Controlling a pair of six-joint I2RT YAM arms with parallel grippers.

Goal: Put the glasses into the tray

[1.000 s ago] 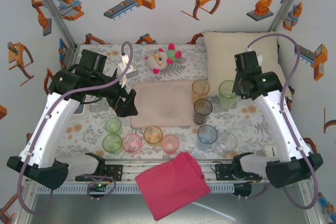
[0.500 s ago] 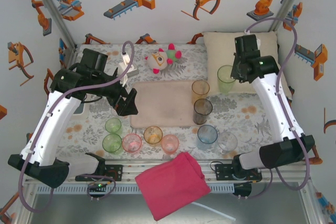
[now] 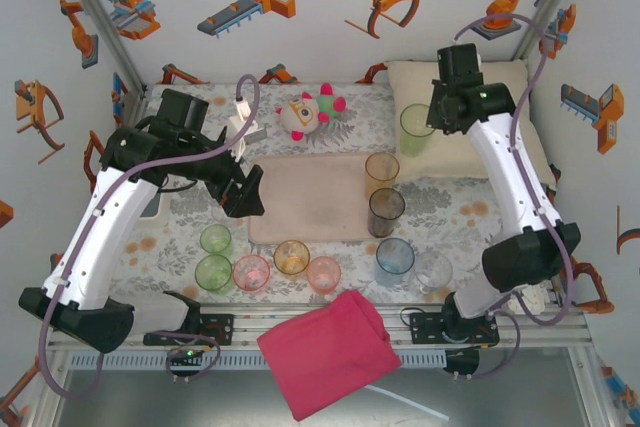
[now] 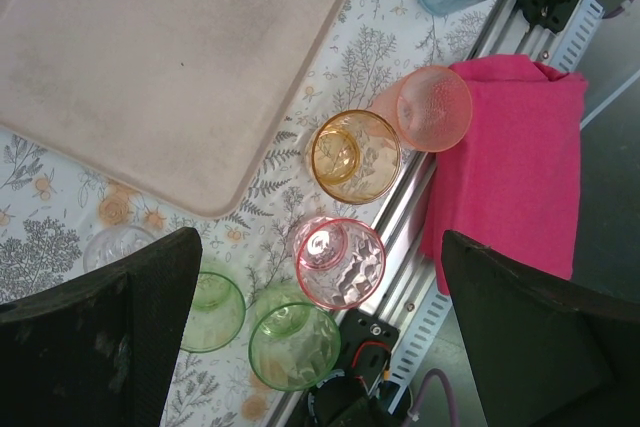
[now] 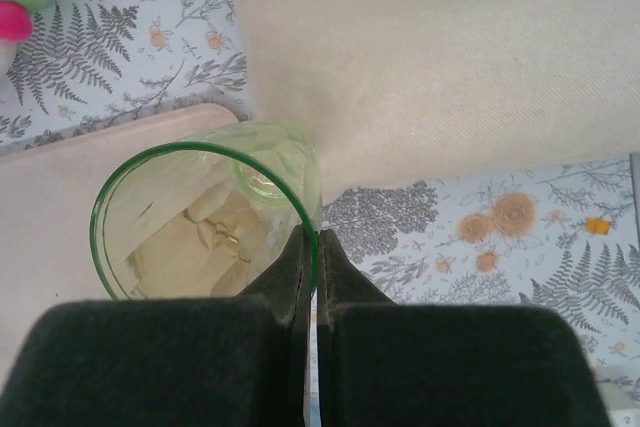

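So the right gripper [image 5: 311, 242] is pinched shut on the rim of a tall green glass [image 5: 190, 232], one finger inside, one outside, the wall clamped between them. The glass hangs below the gripper and looks lifted off the worktop [image 3: 460, 217], near the tray's far right corner and right by the edge of the cream pillow [image 5: 450, 57].

The tray [image 3: 305, 197] is flat, pinkish-beige and mostly bare on top. On it, at its right end, stand a tall peach-tinted glass [image 3: 381, 172] and a smoky glass [image 3: 386, 212]; can't tell if either touches the rim.

The left gripper [image 3: 243, 195] hovers over the tray's left edge with its jaws spread wide, holding nothing. Its wrist camera looks down on the row along the near side: two green glasses [image 4: 293, 347], a pink glass [image 4: 340, 262], an amber glass [image 4: 355, 155] and a peach glass [image 4: 434, 108], the last one right against a pink cloth [image 4: 510, 157]. A blue glass [image 3: 395, 257] and a clear glass [image 3: 433, 270] sit further right.
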